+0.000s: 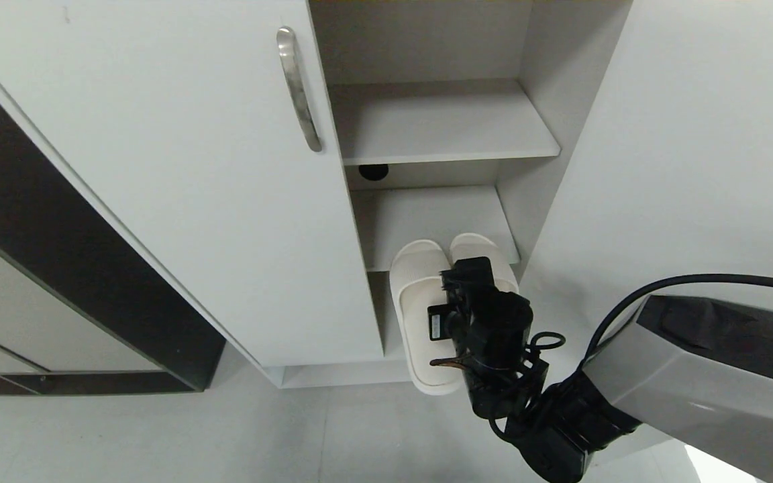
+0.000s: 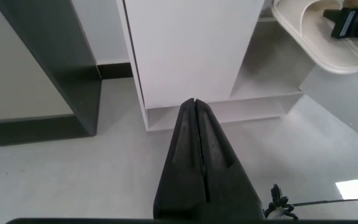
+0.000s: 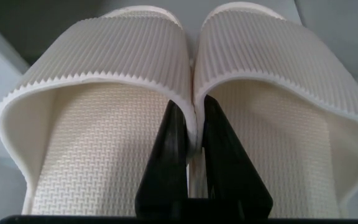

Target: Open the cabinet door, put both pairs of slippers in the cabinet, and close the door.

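A pair of white slippers hangs side by side in front of the open cabinet, toes at the front edge of the lower shelf, heels sticking out over the floor. My right gripper is shut on them. In the right wrist view its fingers pinch the two inner walls of the slippers together. My left gripper is shut on nothing and sits low above the floor, facing the cabinet's base. The slippers also appear in the left wrist view.
The cabinet's left door with its metal handle is closed. The right door stands swung open. An upper shelf is bare. A dark panel stands to the left. Grey floor lies in front.
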### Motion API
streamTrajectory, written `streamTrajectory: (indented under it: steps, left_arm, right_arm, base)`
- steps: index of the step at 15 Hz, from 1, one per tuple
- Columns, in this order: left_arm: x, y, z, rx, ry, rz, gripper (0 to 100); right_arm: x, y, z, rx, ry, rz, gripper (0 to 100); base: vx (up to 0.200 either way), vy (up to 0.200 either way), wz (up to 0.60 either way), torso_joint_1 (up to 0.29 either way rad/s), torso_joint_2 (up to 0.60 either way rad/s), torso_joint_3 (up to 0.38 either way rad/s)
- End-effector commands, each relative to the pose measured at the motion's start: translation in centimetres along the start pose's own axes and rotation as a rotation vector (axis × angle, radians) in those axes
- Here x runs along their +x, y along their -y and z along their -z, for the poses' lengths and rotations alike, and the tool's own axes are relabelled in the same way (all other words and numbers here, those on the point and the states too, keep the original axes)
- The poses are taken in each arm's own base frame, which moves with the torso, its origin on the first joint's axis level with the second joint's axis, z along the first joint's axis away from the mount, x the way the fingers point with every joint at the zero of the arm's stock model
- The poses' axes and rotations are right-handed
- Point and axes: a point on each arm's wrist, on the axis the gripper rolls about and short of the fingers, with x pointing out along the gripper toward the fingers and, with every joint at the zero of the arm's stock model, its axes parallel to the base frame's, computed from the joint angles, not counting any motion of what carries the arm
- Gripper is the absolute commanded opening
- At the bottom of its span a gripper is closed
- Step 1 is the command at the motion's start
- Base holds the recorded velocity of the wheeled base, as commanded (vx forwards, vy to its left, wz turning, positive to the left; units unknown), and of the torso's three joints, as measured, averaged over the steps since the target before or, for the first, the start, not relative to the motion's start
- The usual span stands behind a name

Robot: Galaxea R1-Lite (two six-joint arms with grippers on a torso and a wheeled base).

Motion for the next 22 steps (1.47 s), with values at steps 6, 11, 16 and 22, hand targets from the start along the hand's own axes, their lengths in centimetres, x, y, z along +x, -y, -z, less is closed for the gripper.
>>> streamTrajectory:
  steps: [6, 11, 16, 22]
  left_arm:
    - [0.0, 0.0, 0.0, 0.0, 0.0, 0.0, 0]
    - [0.0, 0.0, 0.0, 0.0, 0.0, 0.0, 0]
    - [0.0, 0.0, 0.0, 0.0, 0.0, -0.001, 0]
    - [0.0, 0.0, 0.0, 0.0, 0.0, 0.0, 0]
  right_arm:
    - [-0.8, -0.8, 0.7, -0.011, -0.017, -0.023, 0]
    - [-0.4, -0.7, 1.8, -0.004, -0.028, -0.015, 0]
    - [2.9, 0.2, 1.4, 0.005, 0.0, 0.035, 0]
    - [8.6, 0.5, -0.1, 0.02, 0.031, 0.068, 0]
  base:
    - [0.2, 0.0, 0.0, 0.004, 0.0, -0.001]
    - [0.04, 0.0, 0.0, 0.001, 0.0, 0.0]
    - [0.0, 0.0, 0.0, 0.0, 0.0, 0.0]
    - [0.0, 0.0, 0.0, 0.0, 0.0, 0.0]
